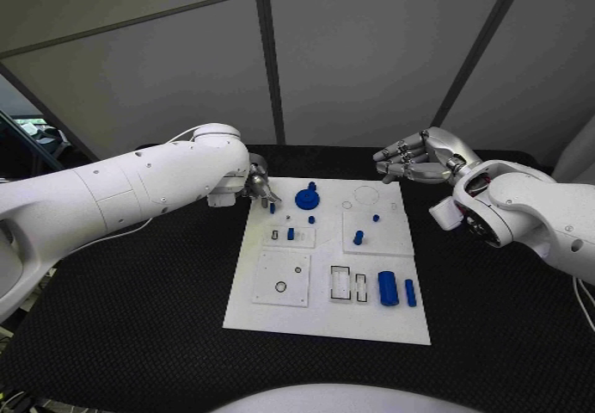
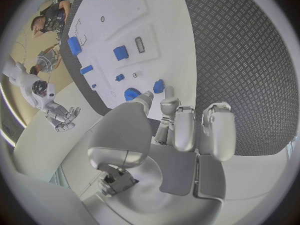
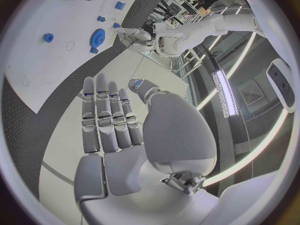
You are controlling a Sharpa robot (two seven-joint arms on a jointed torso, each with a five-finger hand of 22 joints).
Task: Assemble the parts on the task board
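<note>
The white task board [image 1: 325, 320] lies mid-table with several blue parts on it: a gear [image 1: 306, 200], a thick cylinder [image 1: 388, 288] and a slim pin [image 1: 410, 292] near the front right. My left hand [image 1: 258, 188] hovers over the board's far left corner and is just above a small blue peg [image 1: 272, 206], holding nothing. In the left wrist view the peg [image 2: 159, 86] sits just beyond the fingertips [image 2: 169, 104], with the gear [image 2: 130, 93] just beside it. My right hand [image 1: 421, 159] hangs beyond the board's far right corner, holding nothing. Its fingers [image 3: 103, 115] are partly curled.
A raised square plate [image 1: 283, 280] with a small hole and two rectangular slots [image 1: 340, 284] occupy the board's near half. Small blue pieces [image 1: 358, 237] stand mid-board. Black matting [image 1: 137, 292] surrounds the board, and grey wall panels stand behind the table.
</note>
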